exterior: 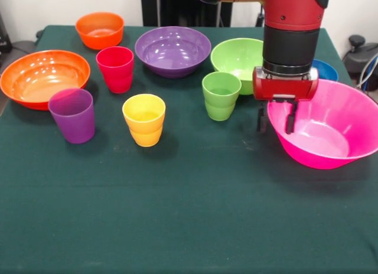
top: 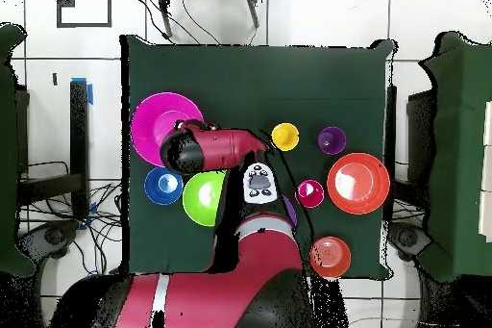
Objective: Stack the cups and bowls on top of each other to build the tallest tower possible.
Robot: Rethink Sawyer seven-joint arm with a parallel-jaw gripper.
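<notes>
My gripper [exterior: 276,119] hangs over the left rim of the largest pink bowl [exterior: 339,126] at the right. It is open, one finger outside the rim and one inside. The green cup [exterior: 221,95] stands just left of it. The yellow cup [exterior: 144,119], purple cup [exterior: 72,114] and red cup [exterior: 115,68] stand apart further left. The lime green bowl [exterior: 235,55], purple bowl [exterior: 172,49], small orange bowl [exterior: 100,29] and large orange bowl [exterior: 44,76] sit along the back and left. The small blue bowl [exterior: 329,70] peeks out behind the arm. Nothing is stacked.
Everything rests on a dark green tablecloth [exterior: 189,215]. In the overhead view the arm [top: 216,146] covers the gripper, the green cup and most of the purple bowl; the pink bowl [top: 152,120] lies near the cloth's left edge.
</notes>
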